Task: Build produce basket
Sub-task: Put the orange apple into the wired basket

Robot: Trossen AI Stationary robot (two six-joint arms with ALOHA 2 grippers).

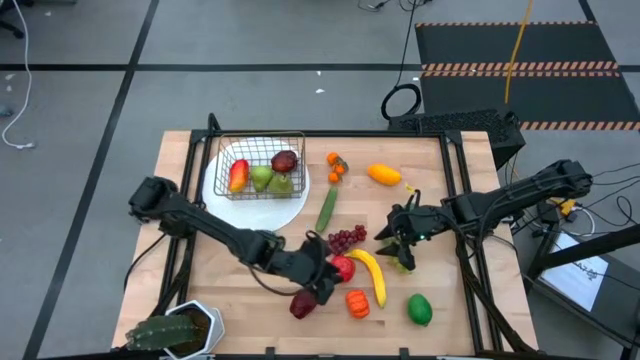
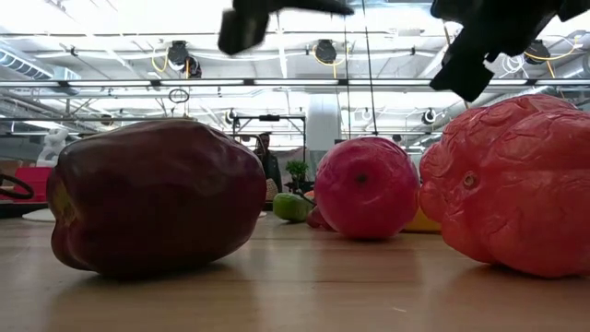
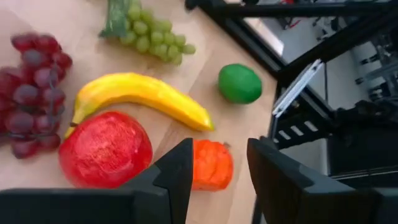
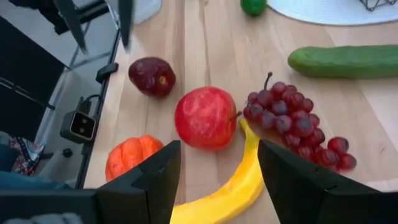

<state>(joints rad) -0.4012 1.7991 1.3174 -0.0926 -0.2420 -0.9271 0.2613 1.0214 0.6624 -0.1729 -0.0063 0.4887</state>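
Note:
The wire basket stands on a white plate at the far left and holds a mango, a pear and a dark apple. Loose produce lies mid-table: cucumber, purple grapes, red apple, banana, orange pepper, dark red apple, lime and green grapes. My left gripper hangs open above the red apple and the pepper. My right gripper hangs open above the table near the banana's far end and the green grapes. Neither holds anything.
A yellow-orange fruit and small orange pieces lie at the far middle. A spiky potted plant stands at the near left corner. Bare wood shows along the near edge between the plant and the dark red apple.

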